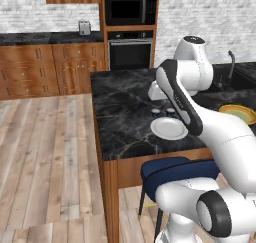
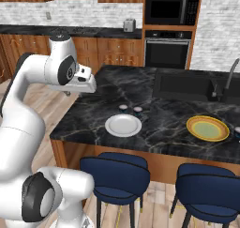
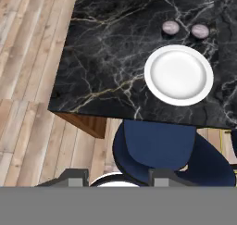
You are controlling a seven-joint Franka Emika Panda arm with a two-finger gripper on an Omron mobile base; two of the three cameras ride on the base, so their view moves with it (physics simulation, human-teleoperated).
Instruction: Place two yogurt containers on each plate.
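- Progress: nothing placed yet, as far as I can see. White plate (image 3: 178, 75) is bare; sits centre-right of the hand view, just left of centre in the right base view, near the front edge of the black marble counter (image 3: 106, 57).
- Yellow plate (image 2: 208, 128) is far right of the right base view, well apart from the white one. It also looks bare; its greenish centre shows nothing on it.
- Two yogurt cups sit on the counter just behind the white plate, near its rim but not on it: left cup (image 3: 170, 27) and right cup (image 3: 200, 31), upper right of the hand view. Pinkish-grey tops, side by side, slightly apart.
- Something small and pale shows at the far right edge of the right base view, beside the yellow plate; too cropped to call it a yogurt container. The fourth container I can't place.
- Remaining, my read: all four placements, two per plate. The closest job is the two cups behind the white plate.
- Gripper (image 3: 118, 177): finger tips at the bottom of the hand view, partly open with a clear gap, nothing between them. Not touching anything.
- The hand hangs out past the counter's front edge, above a blue stool (image 3: 162, 147) and wood floor (image 3: 28, 80), looking down at the plate and cups from a distance. Upper left of the right base view shows the hand held high, left of the counter.
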